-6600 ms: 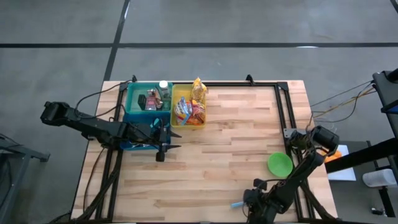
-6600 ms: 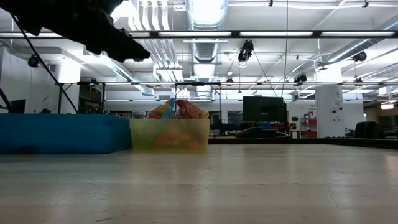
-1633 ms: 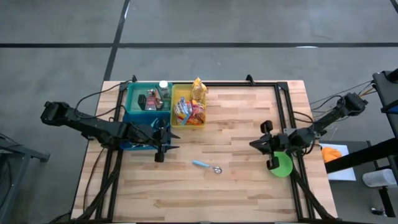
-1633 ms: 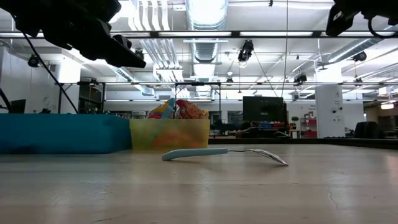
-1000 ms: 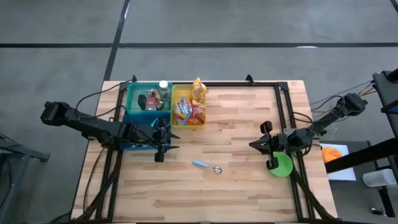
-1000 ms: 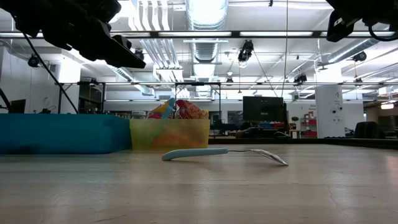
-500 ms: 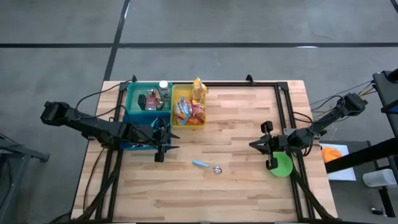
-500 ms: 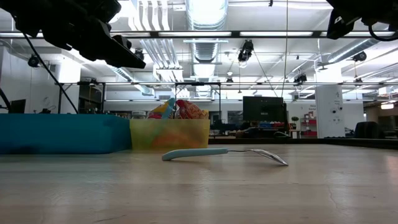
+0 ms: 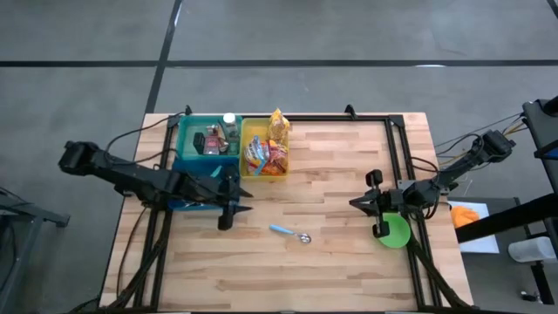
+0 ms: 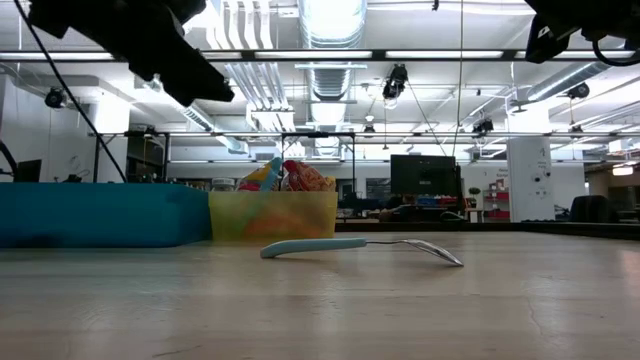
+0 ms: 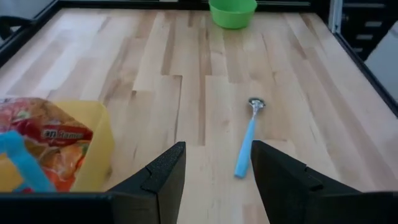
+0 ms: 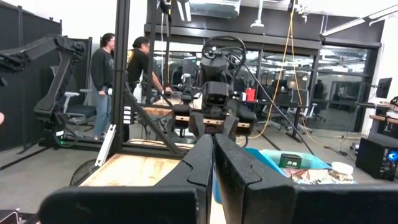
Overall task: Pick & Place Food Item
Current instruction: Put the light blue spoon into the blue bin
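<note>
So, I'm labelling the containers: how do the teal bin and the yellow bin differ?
The teal bin is opaque teal; the yellow bin is translucent yellow. The teal bin holds a dark item and a white-capped bottle; the yellow bin holds bright snack packets. They stand side by side at the table's far edge.

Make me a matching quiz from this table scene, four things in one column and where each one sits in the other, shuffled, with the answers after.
Things:
1. spoon
2. green bowl
3. yellow bin
4. teal bin

Places:
A. far left part of the table, beside the yellow bin
B. bare wood near the table's middle
C. right side, just below the right gripper
D. holds snack packets, just right of the teal bin

Pairs: 1-B, 2-C, 3-D, 4-A
</note>
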Tool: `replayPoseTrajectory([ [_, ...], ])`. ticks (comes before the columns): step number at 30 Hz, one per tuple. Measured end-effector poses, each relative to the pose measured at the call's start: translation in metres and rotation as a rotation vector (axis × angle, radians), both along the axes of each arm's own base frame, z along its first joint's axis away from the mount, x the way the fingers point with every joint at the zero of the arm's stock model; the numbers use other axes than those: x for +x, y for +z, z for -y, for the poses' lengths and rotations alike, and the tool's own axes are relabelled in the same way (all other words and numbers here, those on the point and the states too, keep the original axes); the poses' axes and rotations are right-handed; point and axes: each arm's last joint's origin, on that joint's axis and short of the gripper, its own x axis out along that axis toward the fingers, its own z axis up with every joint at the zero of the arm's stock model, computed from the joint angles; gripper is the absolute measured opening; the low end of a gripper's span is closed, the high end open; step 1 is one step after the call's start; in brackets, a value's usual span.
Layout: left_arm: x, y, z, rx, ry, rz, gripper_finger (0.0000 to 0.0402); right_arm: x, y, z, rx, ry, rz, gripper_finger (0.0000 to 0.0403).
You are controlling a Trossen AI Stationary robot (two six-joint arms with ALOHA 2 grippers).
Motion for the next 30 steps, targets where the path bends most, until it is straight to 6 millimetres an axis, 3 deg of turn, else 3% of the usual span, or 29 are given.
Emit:
replayPoseTrajectory([
  [12,0.043,-0.004,0.011,0.073,-0.043,-0.085,0.0185,0.000,0.000,0.000,-0.002,0.000,-0.004,0.0013],
  [26,0.129,-0.039,0.031,0.093,-0.113,-0.246,0.0185,0.000,0.000,0.000,-0.002,0.000,-0.004,0.0013],
  [30,0.140,-0.048,0.034,0.096,-0.126,-0.308,0.0185,0.000,0.000,0.000,-0.003,0.000,-0.004,0.0013],
])
